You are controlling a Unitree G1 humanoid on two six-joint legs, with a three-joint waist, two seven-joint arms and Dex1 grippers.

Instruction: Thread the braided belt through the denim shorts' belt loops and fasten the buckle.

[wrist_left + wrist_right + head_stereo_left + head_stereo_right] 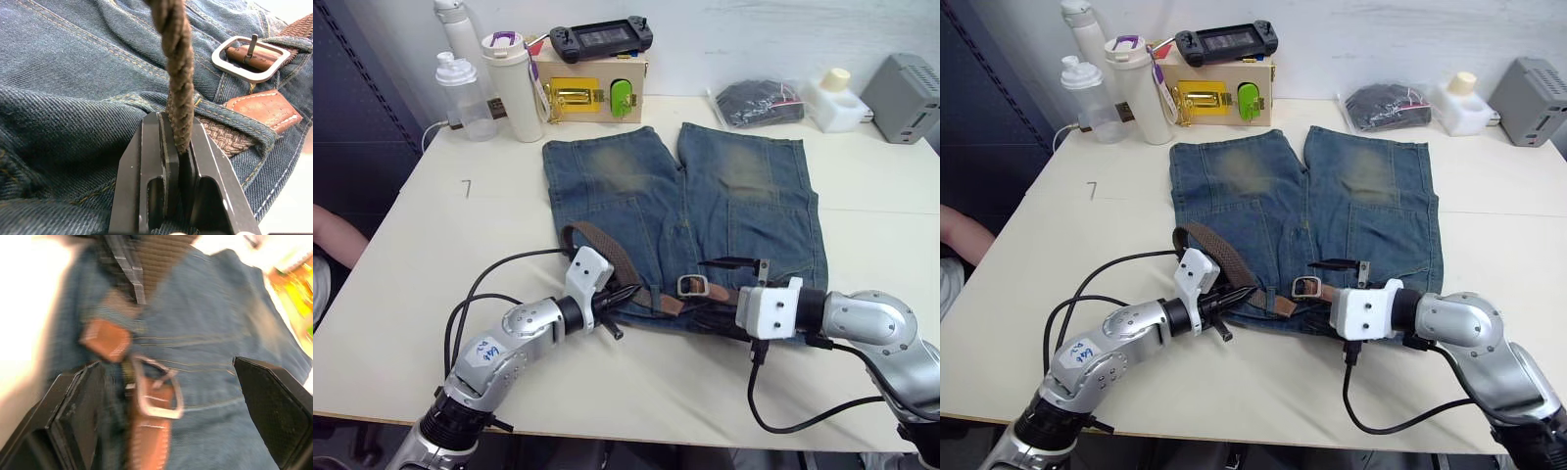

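**Clerk:** Item one, the denim shorts point(705, 211)?

**Keeper:** Faded blue, laid flat on the cream table point(401, 294), legs pointing toward the far wall, waistband at the near edge.

**Clerk:** Item two, the braided belt point(607, 250)?

**Keeper:** Dark brown woven strap. It lies along the waistband and loops up over the left hip of the shorts. In the left wrist view one stretch passes under a belt loop point(230, 115), with the lighter leather tip point(264, 108) emerging just beside it.

**Clerk:** The buckle point(692, 285)?

**Keeper:** Silver frame, single prong, resting on the waistband near the middle, a brown leather piece inside the frame.

**Clerk:** Left gripper point(178, 147)?

**Keeper:** Fingers pinched tight on the braided strap, which rises straight out from between them (no gap visible around it).

**Clerk:** Right gripper point(166, 396)?

**Keeper:** Fingers spread wide, holding nothing; the buckle sits between them in its wrist view, whether touching I cannot tell.

**Clerk:** Sundries at the far edge?

**Keeper:** Two bottles point(460, 69), a white tumbler point(514, 88), a wooden box point(592, 88) with a game controller point(602, 39) on top, a bagged dark item point(759, 101), a grey device point(906, 98).
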